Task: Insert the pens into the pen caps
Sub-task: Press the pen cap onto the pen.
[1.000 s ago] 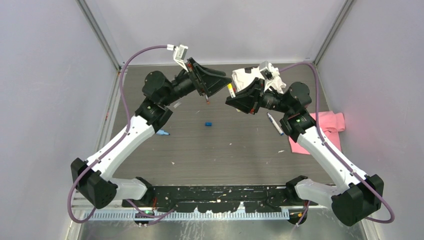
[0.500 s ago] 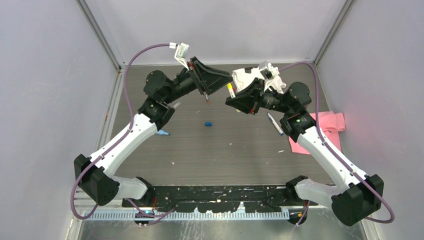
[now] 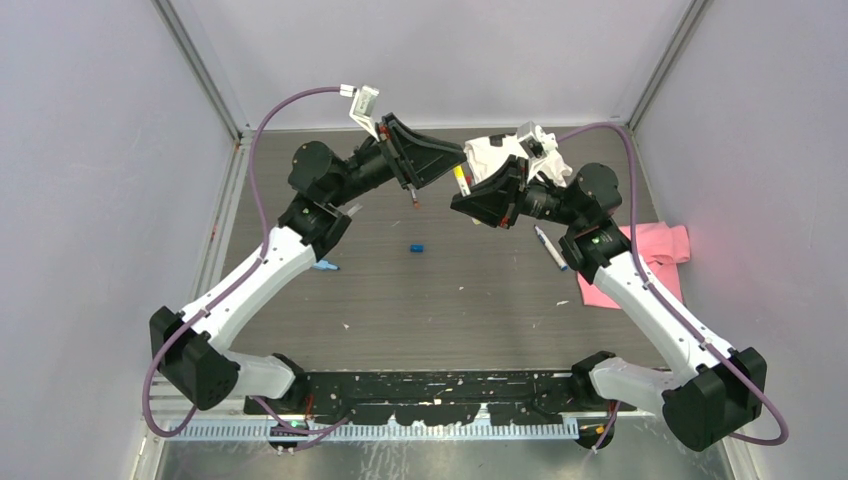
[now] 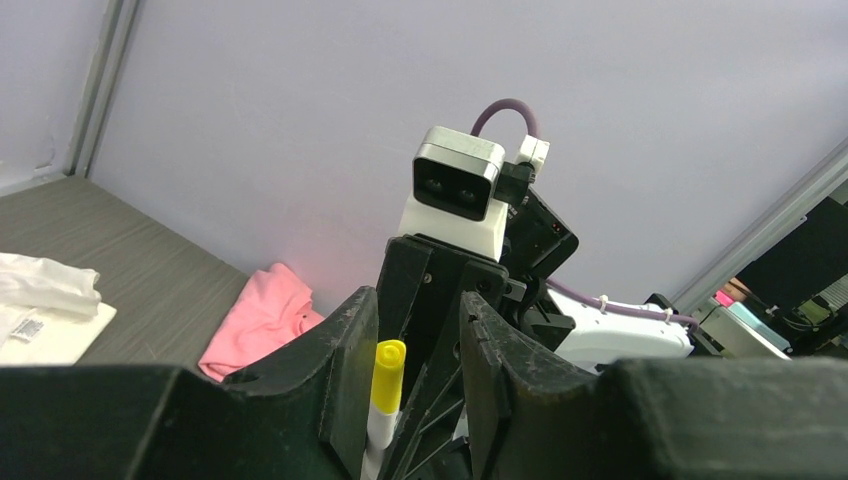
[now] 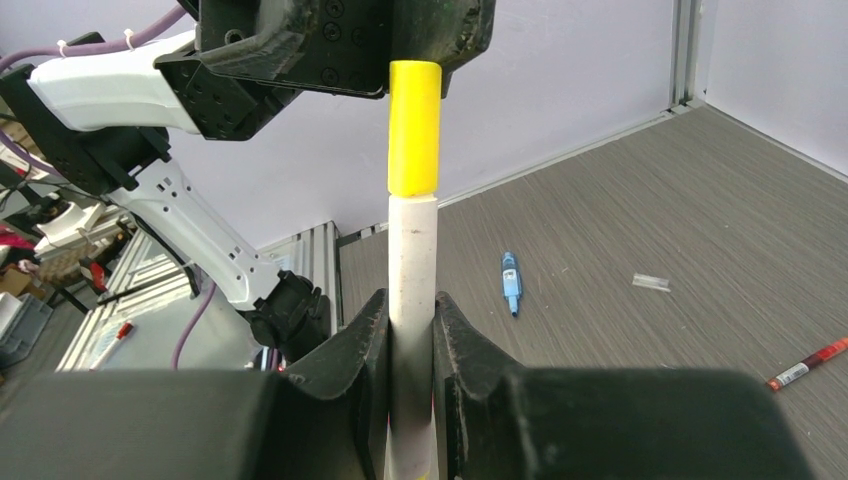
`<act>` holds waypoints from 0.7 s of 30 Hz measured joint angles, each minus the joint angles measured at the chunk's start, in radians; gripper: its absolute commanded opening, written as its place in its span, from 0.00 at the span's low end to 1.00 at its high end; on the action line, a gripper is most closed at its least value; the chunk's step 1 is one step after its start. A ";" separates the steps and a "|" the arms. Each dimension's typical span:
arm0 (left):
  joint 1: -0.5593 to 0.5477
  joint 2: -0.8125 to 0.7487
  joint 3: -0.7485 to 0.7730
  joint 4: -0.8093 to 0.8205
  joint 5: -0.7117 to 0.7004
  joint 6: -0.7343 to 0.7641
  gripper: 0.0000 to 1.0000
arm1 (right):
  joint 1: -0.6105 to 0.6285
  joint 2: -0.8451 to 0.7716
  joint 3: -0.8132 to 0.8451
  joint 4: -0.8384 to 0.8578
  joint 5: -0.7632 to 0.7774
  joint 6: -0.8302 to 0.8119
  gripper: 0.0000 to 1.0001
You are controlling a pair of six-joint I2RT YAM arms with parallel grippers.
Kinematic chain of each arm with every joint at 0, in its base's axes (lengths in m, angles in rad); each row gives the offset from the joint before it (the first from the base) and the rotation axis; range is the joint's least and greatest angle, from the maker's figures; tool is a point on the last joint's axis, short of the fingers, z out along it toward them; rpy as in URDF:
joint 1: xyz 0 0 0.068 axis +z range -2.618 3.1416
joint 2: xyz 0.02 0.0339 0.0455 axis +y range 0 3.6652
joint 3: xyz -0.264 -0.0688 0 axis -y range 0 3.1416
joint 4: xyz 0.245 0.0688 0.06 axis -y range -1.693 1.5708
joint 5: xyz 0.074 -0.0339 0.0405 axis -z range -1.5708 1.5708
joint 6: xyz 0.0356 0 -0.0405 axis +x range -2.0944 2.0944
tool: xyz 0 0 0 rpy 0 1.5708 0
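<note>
My right gripper (image 3: 462,196) (image 5: 410,312) is shut on the white barrel of a pen (image 5: 412,250) that stands upright and wears a yellow cap (image 5: 414,128). My left gripper (image 3: 456,158) (image 4: 418,305) is open, its jaws either side of that yellow cap (image 4: 388,375), which sits close to the left finger (image 4: 345,350). A blue cap (image 3: 417,247) lies mid-table. A light blue pen (image 3: 324,266) (image 5: 511,282) lies near the left arm. A dark red pen (image 3: 414,199) (image 5: 810,364) lies under the left gripper. A blue-tipped pen (image 3: 550,247) lies beside the right arm.
A pink cloth (image 3: 655,248) (image 4: 262,320) lies at the right. A white cloth (image 3: 495,150) (image 4: 45,300) lies at the back, behind the right gripper. A small clear piece (image 5: 650,283) lies on the table. Grey walls close in the back and sides.
My left arm has shifted slightly to the right, bringing its gripper closer over the capped pen. The right arm has held still.
</note>
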 measured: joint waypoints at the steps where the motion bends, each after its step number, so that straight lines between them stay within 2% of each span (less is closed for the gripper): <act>1: 0.000 0.001 0.000 0.002 0.000 0.000 0.37 | 0.000 0.002 0.000 0.000 0.000 0.001 0.01; 21: -0.007 0.003 -0.005 -0.068 -0.015 0.066 0.40 | 0.000 0.010 0.002 -0.003 -0.001 0.016 0.01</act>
